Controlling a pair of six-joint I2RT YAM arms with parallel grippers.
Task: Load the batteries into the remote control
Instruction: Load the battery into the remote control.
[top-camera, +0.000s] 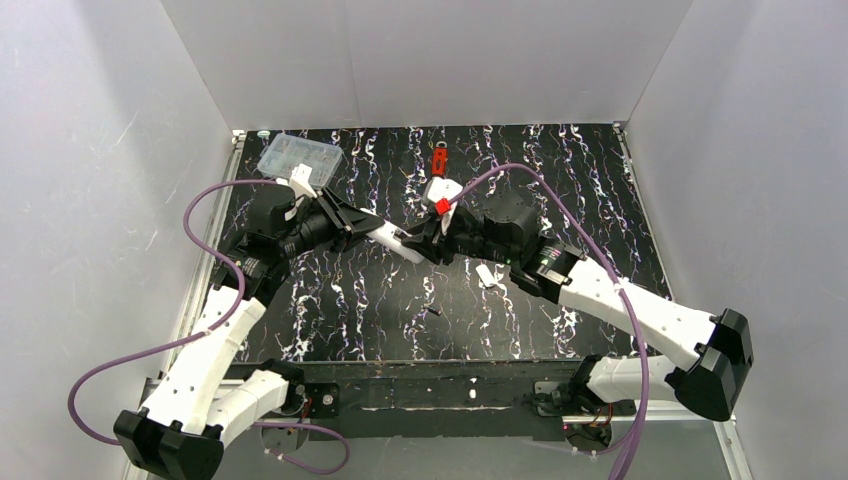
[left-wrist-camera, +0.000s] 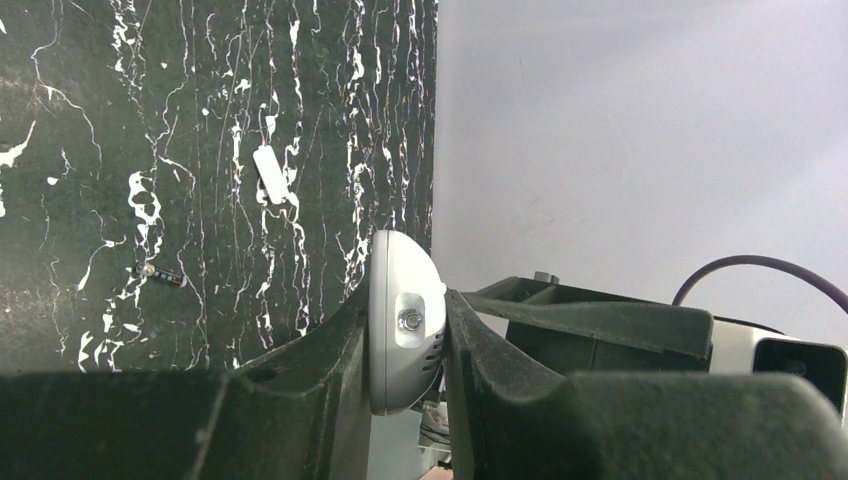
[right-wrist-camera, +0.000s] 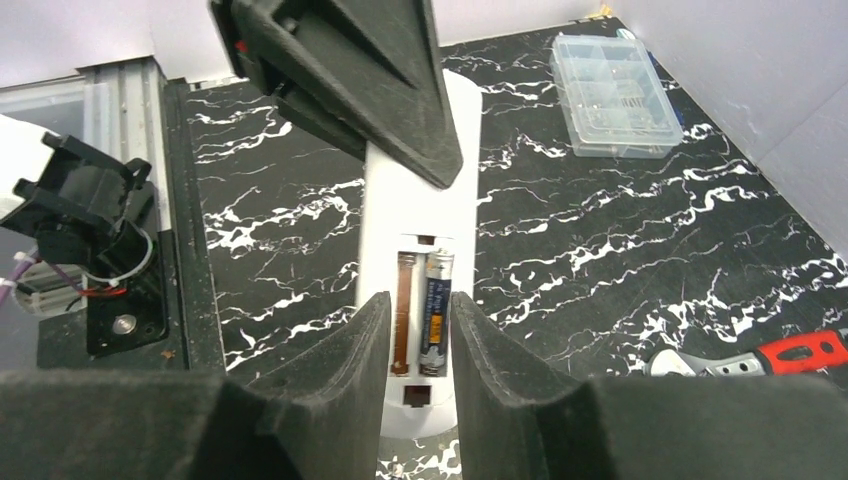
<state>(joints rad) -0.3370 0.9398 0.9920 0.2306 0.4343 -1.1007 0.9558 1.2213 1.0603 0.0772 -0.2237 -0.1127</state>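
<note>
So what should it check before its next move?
1. Remote clamped in left end effector: ok.
2. First battery lying in its slot: ok.
3. Other slot filled: not ok, it is empty.
4. Second battery in sight, loose on table: ok.
5. Right end effector open with nothing held: ok.
6. First battery the right way round: cannot tell.

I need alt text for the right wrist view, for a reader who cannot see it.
A white remote control, held by the left end effector, shows its recess with one battery inside; the right end effector stands open over it.
</note>
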